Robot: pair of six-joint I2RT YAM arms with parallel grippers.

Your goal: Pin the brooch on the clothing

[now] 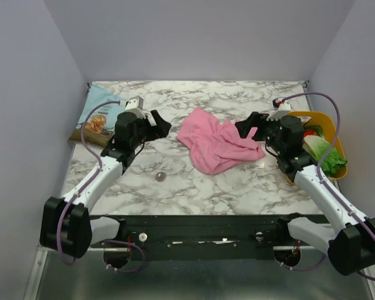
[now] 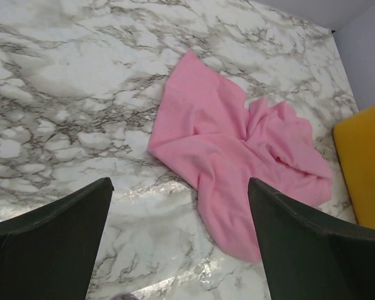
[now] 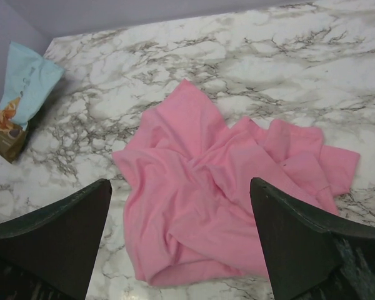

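At table centre, on glossy grey-veined marble (image 1: 194, 194), the pink T-shirt (image 1: 217, 145) lies crumpled in soft folds. The brooch (image 1: 160, 177), 1 tiny dull round disc, sits on bare marble nearer the arm bases, apart from the fabric. The left gripper (image 1: 159, 125) and right gripper (image 1: 250, 127) flank the shirt, both spread wide and holding nothing. The right wrist view catches the blue snack bag (image 3: 22, 94); the left wrist view catches the yellow tub (image 2: 365, 169).

The marble table (image 1: 237, 187) carries a crumpled pink T-shirt (image 1: 215, 145), a tiny brooch (image 1: 160, 177), a snack bag (image 1: 102, 120) and a yellow bin (image 1: 319, 116).
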